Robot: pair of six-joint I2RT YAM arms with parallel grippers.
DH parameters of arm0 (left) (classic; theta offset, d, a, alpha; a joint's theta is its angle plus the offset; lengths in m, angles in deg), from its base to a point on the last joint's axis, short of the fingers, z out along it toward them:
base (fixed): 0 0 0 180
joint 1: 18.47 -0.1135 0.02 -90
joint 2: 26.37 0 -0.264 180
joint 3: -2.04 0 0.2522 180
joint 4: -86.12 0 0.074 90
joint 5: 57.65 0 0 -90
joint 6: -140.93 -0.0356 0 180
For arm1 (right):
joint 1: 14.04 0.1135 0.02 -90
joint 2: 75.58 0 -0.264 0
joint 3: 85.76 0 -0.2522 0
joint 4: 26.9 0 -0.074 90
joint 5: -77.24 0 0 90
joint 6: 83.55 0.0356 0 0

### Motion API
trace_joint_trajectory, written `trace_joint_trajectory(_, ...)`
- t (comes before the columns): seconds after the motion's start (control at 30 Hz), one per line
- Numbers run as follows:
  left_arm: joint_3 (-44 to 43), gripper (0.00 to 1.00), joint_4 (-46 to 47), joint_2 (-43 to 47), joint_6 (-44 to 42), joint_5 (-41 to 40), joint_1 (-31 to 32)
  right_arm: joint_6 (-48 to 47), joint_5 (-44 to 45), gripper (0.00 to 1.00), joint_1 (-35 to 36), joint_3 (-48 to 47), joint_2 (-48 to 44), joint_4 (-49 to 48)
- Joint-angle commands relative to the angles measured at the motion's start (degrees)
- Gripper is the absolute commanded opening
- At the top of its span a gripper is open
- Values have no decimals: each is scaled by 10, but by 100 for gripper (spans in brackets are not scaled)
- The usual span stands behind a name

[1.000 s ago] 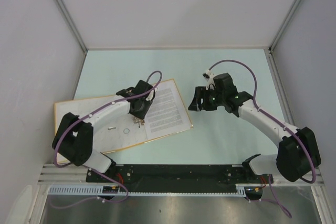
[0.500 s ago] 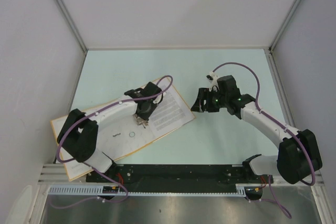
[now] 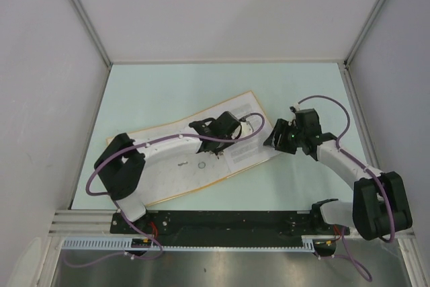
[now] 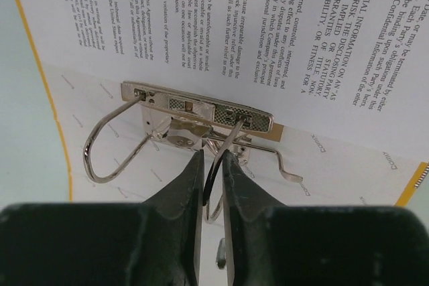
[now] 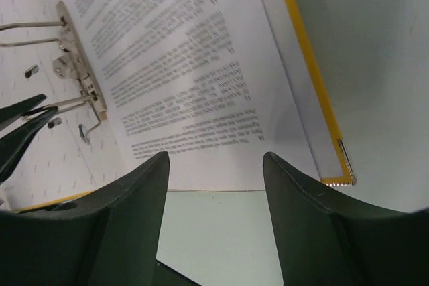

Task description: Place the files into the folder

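Observation:
The orange-yellow folder (image 3: 161, 174) lies open on the table, whitish inside, with its ring clip (image 4: 194, 108) at the spine. The files (image 3: 247, 154), white sheets of dense black text, lie on its right half and fill the upper left wrist view (image 4: 281, 25). My left gripper (image 3: 216, 148) is over the spine; in its wrist view (image 4: 212, 165) it is shut on a metal prong of the ring clip. My right gripper (image 3: 274, 140) is open and empty, low over the table at the files' right edge (image 5: 194, 78), jaws (image 5: 214, 165) wide apart.
Two small rivets (image 3: 191, 165) sit on the folder's left half. The folder's yellow edge (image 5: 305, 72) runs along the right of the right wrist view. White enclosure walls stand at the back and both sides. The arm bases are at the near edge.
The folder has slid and turned to the right, carried with my left gripper on the ring clip. My right gripper has backed to the right and nearer, staying at the files' edge.

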Motion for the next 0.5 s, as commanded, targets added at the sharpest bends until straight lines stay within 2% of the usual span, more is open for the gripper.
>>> trace_joint_trajectory(0.0,-23,19,81,21,-61,-58,1,38,-11,61,-3,41,2,-82)
trace_joint_trajectory(0.03,-22,38,80,36,-59,-60,1,38,-14,60,-3,44,11,-92)
trace_joint_trajectory(0.1,-23,53,67,58,-21,-80,1,38,-14,57,0,47,26,-99)
trace_joint_trajectory(0.13,-30,69,56,72,2,-84,1,38,-11,57,1,51,28,-104)
trace_joint_trajectory(0.17,-33,78,26,109,28,-79,1,39,-10,57,3,54,27,-113)
trace_joint_trajectory(0.2,-32,87,13,132,90,-58,1,39,-8,57,3,57,29,-117)
trace_joint_trajectory(0.23,-27,99,1,156,126,-44,1,39,-6,57,4,57,31,-124)
trace_joint_trajectory(0.27,-23,100,-29,209,158,-39,-1,38,-6,57,4,57,35,-127)
trace_joint_trajectory(0.3,-21,100,-48,233,262,-37,-15,37,-11,57,5,57,40,-129)
trace_joint_trajectory(0.37,-2,100,-115,287,366,-23,-48,35,-18,58,7,56,42,-139)
trace_joint_trajectory(0.4,12,100,-137,342,461,-2,-100,34,-29,59,10,57,42,-143)
trace_joint_trajectory(0.47,75,100,-170,397,525,39,-167,31,-38,63,28,57,39,-152)
